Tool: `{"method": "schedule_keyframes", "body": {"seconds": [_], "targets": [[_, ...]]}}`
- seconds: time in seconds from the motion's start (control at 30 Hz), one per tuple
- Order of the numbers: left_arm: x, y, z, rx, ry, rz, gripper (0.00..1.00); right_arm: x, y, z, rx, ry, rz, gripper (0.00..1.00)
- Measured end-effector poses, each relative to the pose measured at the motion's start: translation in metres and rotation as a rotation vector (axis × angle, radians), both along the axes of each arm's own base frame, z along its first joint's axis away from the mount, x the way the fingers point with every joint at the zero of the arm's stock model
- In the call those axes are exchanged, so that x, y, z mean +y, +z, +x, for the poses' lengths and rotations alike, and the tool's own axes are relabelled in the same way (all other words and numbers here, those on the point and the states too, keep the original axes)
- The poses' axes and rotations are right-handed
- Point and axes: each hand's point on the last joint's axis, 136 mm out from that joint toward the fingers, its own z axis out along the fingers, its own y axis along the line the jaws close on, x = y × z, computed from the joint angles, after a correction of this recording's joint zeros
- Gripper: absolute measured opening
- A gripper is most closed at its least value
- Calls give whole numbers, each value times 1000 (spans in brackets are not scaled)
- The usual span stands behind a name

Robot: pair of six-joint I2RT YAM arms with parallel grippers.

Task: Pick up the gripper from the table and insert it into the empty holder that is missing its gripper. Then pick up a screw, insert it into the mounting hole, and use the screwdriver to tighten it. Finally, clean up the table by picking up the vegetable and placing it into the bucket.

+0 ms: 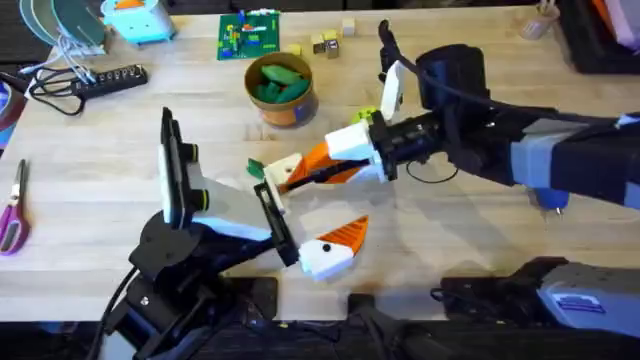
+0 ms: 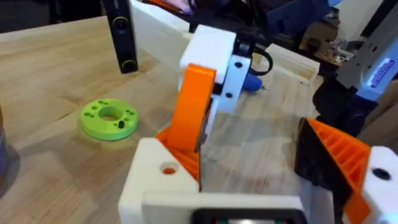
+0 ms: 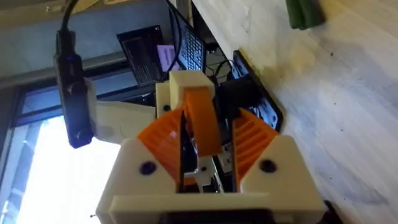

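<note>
My right gripper (image 3: 199, 146) is shut on the gripper (image 3: 200, 112), a small orange wedge that stands upright (image 2: 193, 106) in the left wrist view. Its lower end sits against the empty white holder (image 2: 155, 180), which is one finger of my left gripper (image 1: 305, 215). The left gripper is open, and its other finger carries an orange ribbed pad (image 2: 336, 155). The vegetable (image 1: 255, 168), dark green, lies on the table (image 1: 90, 160) just left of the two grippers. The bucket (image 1: 282, 92) stands behind them with green pieces inside. Part of the blue screwdriver (image 2: 252, 81) shows behind the right gripper.
A lime-green disc (image 2: 109, 118) lies near the right gripper. Pink-handled scissors (image 1: 12, 215) rest at the left edge. A power strip (image 1: 105, 80), a green board (image 1: 250, 35) and small wooden blocks (image 1: 325, 42) sit along the back.
</note>
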Motion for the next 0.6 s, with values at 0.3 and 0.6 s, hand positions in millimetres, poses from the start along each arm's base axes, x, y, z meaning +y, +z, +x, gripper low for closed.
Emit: {"method": "schedule_keyframes", "body": {"seconds": [0.3,0.6], "targets": [[-1,0,-3,-12,-18,5,992,1,0,-3,3,9,0,532],[-1,0,-3,-12,-20,5,992,2,7,4,-45,1,28,642]]}}
